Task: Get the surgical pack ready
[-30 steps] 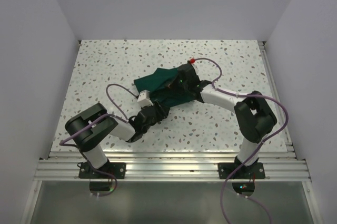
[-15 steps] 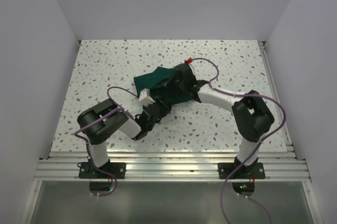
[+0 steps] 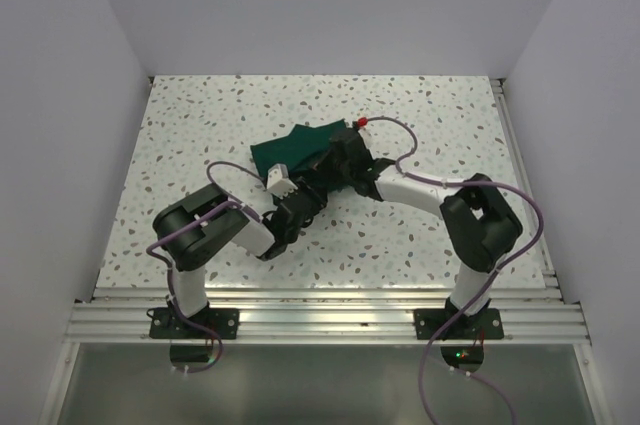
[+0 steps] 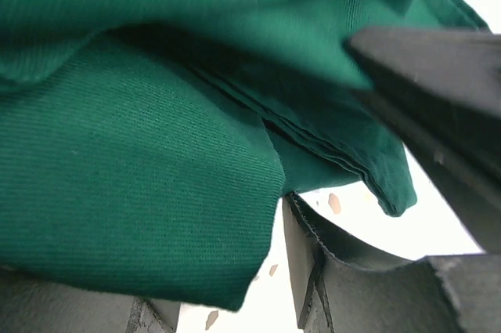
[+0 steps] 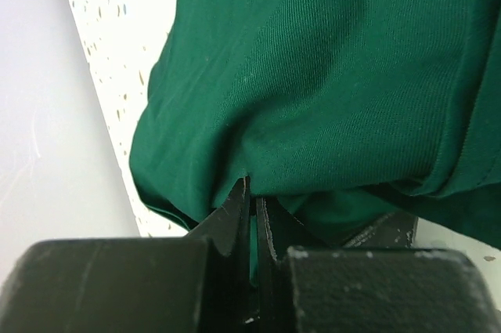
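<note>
The surgical pack shows as a dark green cloth (image 3: pixel 285 150) bunched in the middle of the speckled table; what it wraps is hidden. My right gripper (image 3: pixel 328 167) sits on the cloth's right side. In the right wrist view it (image 5: pixel 253 223) is shut, pinching a thin layer of the green cloth (image 5: pixel 329 74). My left gripper (image 3: pixel 303 200) reaches in from the near side. In the left wrist view it (image 4: pixel 235 302) stands open, with a fold of the cloth (image 4: pixel 141 176) draped over one finger and a gap of table before the other finger (image 4: pixel 309 270).
The speckled table (image 3: pixel 200 115) is bounded by white walls on the left, back and right, and by a metal rail (image 3: pixel 330 315) at the near edge. Purple cables (image 3: pixel 220 170) loop from both arms. The right arm's black link (image 4: pixel 438 90) shows at the right of the left wrist view.
My right gripper has barely moved, and the cloth lies much as it did. The left arm has swung in toward the cloth's near edge. Both sets of jaws keep their width.
</note>
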Robot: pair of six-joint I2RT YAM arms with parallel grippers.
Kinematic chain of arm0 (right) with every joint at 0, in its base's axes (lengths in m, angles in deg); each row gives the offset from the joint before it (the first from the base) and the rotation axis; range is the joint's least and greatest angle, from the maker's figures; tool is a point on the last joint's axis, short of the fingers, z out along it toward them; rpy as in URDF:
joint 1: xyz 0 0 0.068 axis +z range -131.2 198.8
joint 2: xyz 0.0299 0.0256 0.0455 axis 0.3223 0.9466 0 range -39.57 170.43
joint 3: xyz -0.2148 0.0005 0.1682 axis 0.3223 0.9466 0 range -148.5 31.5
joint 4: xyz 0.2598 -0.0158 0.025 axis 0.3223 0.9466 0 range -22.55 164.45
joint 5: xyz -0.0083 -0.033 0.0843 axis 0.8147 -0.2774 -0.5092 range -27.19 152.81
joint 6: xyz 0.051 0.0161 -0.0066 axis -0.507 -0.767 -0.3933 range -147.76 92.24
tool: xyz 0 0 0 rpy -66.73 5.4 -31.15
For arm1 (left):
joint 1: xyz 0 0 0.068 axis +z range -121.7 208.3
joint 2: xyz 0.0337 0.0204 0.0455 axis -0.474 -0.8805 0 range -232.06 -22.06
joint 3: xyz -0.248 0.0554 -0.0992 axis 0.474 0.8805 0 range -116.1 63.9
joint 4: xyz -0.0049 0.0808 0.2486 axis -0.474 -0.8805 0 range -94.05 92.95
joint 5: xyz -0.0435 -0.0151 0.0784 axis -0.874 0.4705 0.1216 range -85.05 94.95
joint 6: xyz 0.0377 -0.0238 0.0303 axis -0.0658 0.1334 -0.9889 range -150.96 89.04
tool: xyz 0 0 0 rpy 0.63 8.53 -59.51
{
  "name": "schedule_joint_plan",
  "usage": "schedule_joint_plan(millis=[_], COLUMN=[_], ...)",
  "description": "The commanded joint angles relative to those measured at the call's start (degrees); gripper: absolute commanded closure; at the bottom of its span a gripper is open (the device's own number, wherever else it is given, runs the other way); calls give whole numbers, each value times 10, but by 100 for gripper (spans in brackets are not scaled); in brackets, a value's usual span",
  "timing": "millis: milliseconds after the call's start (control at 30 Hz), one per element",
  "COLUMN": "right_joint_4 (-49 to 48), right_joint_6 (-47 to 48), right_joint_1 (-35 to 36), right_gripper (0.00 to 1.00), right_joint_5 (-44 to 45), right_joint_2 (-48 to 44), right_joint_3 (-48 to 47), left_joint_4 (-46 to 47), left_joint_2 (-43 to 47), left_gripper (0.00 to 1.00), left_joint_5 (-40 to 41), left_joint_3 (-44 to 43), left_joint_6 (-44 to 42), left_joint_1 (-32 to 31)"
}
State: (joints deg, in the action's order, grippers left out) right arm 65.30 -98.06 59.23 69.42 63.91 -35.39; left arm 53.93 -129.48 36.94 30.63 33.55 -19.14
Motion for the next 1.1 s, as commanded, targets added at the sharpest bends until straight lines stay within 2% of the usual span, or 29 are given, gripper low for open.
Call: schedule_joint_plan(millis=[0, 433, 800, 1067], right_joint_4=[13, 35, 38, 55], right_joint_6=[-1, 20, 28, 36], right_joint_1=[18, 19, 19, 17], right_gripper=[100, 100, 100, 100], right_joint_5=[1, 14, 12, 12], right_joint_2=[-44, -83, -63, -41], right_joint_3=[11, 39, 48, 20], left_joint_4=[-55, -72, -70, -100], left_joint_2=[-21, -19, -12, 44], left_gripper=[47, 47, 48, 48], left_joint_5=[47, 58, 58, 72], left_joint_3=[-15, -22, -25, -18], left_joint_6=[-12, -14, -33, -83], left_joint_1=[12, 22, 23, -19])
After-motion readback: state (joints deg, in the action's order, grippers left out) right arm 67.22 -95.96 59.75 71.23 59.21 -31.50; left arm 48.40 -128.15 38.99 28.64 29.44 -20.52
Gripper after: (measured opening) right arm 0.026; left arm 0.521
